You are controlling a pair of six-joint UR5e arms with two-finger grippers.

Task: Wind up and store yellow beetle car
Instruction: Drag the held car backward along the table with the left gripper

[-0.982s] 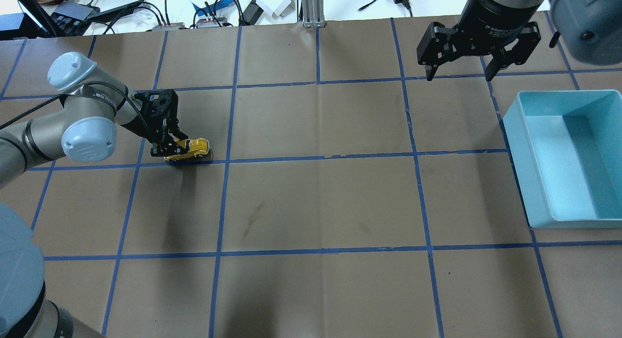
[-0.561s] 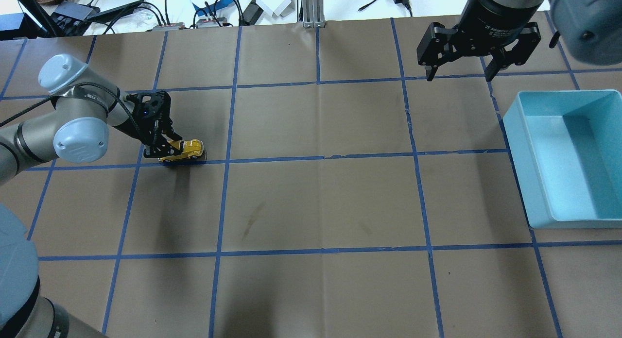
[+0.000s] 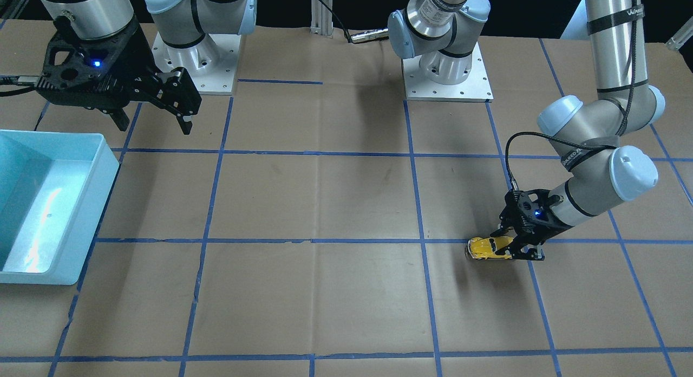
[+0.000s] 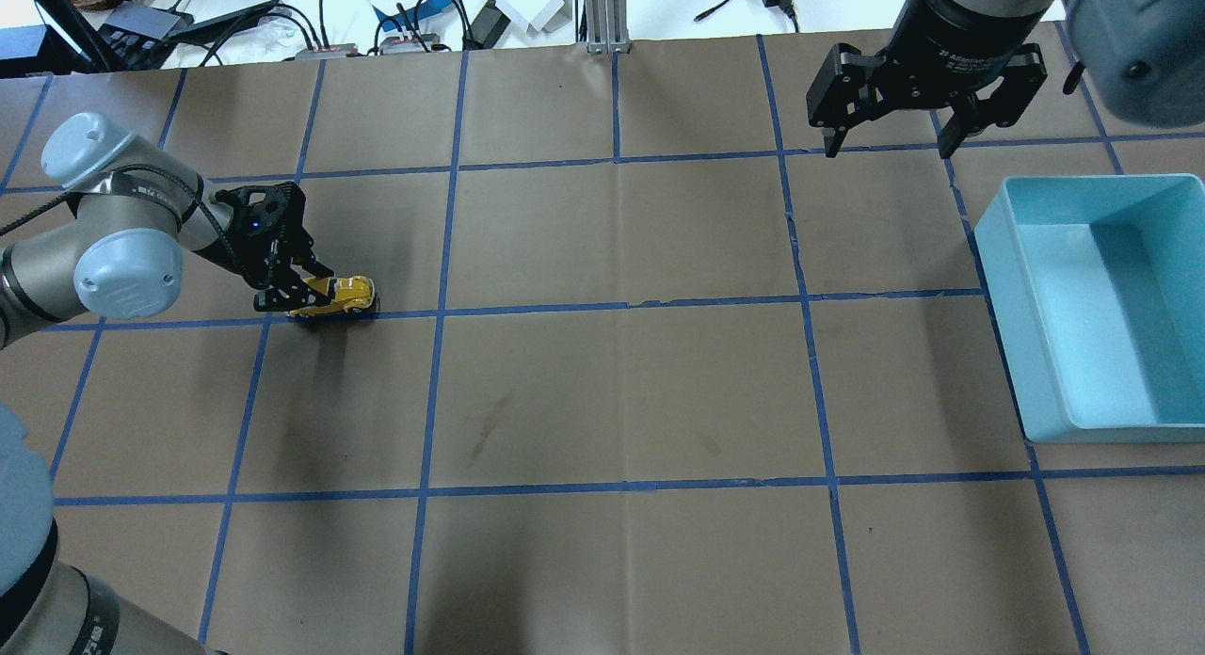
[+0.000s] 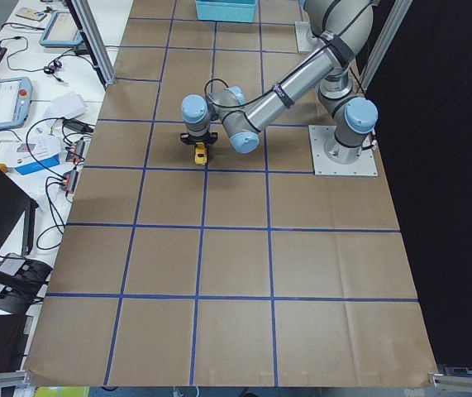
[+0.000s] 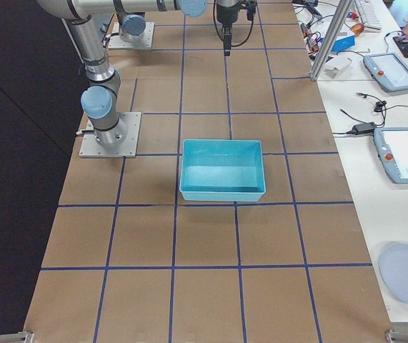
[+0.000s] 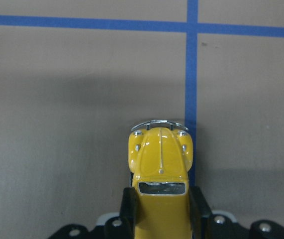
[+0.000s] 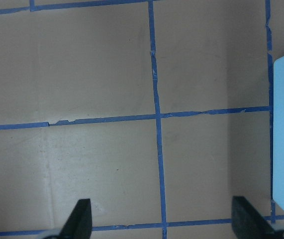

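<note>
1. While the wind-up step is, as we judge it, under way, the left gripper [image 4: 301, 293] has its fingers [image 7: 128, 209] closed on the rear flanks of the yellow beetle car [image 4: 337, 295]. The car's nose points away from the wrist.
2. We locate the car [image 3: 490, 248] low on the paper-covered table [image 4: 621, 391], on the robot's left side. It lies along a blue tape line [image 4: 527, 309] and well apart from the blue bin [image 4: 1021, 326] at the far right. In the left wrist view its hood [image 7: 160, 159] sits just beside a tape strip. We cannot tell from any view whether the wheels press on the paper.
3. The right gripper [image 4: 888, 147] hangs above the table near the bin with its fingers [image 8: 79, 219] spread wide and nothing between them.
4. Compared with the overhead frames of a second ago, we find the car and the left gripper shifted together toward the robot's left, tail first, along the same tape line. The grip looks unchanged. The right gripper and the bin have not moved.
5. We read this shift as a backward drag that loads a pull-back spring. The next move calls for ending the stroke with the wheels held down. The car must then be released on the table, which would probably send it rolling.
</note>
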